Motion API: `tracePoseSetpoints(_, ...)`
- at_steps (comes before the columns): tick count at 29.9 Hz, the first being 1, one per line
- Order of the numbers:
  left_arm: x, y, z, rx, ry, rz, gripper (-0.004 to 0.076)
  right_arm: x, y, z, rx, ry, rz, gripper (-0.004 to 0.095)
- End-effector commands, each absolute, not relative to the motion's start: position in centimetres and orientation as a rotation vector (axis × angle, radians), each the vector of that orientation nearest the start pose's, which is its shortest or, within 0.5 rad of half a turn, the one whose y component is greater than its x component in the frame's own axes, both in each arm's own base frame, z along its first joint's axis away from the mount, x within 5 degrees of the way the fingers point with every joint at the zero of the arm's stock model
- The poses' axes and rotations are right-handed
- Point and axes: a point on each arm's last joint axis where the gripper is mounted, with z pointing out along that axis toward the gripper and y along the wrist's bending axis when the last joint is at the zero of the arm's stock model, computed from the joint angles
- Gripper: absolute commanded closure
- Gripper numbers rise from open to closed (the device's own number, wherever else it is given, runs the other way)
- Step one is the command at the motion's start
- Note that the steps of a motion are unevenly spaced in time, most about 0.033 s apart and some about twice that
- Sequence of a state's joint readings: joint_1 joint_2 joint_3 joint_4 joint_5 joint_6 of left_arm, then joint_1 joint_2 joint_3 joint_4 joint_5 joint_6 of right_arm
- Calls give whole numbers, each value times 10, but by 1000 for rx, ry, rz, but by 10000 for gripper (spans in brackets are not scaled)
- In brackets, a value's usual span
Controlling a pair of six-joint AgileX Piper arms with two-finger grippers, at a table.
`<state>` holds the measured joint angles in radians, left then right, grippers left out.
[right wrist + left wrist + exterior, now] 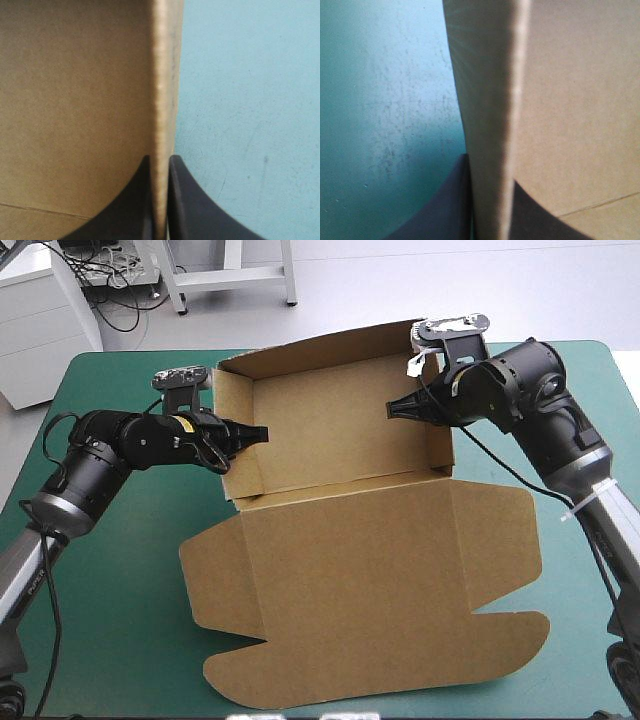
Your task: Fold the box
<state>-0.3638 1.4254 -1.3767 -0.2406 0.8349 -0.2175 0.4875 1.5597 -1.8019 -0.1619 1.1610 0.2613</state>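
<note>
High view: left pincer (262,432) and right pincer (392,410) seemingly nip opposite raised walls of the box (345,435).

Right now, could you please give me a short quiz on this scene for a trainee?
1. True or false: the lid of the box lies flat on the cover.
2. The left tool is: A) open above the lid; B) shut on a raised wall; C) resting on the cover.
3. Fill in: the right tool pinches the box on its ___ side.
Key: 1 false; 2 B; 3 right.
</note>
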Motion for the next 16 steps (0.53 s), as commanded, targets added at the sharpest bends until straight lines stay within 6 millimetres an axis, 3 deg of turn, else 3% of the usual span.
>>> tracePoseSetpoints(1,273,-127,408,95,2291,-645,756,285,138,466,-266,2249,204,908)
tracePoseSetpoints(9,286,-128,415,164,2437,-509,756,287,133,458,-227,2329,125,908)
tracePoseSetpoints(16,324,-145,396,207,2646,-459,756,315,133,421,-233,2503,71,910)
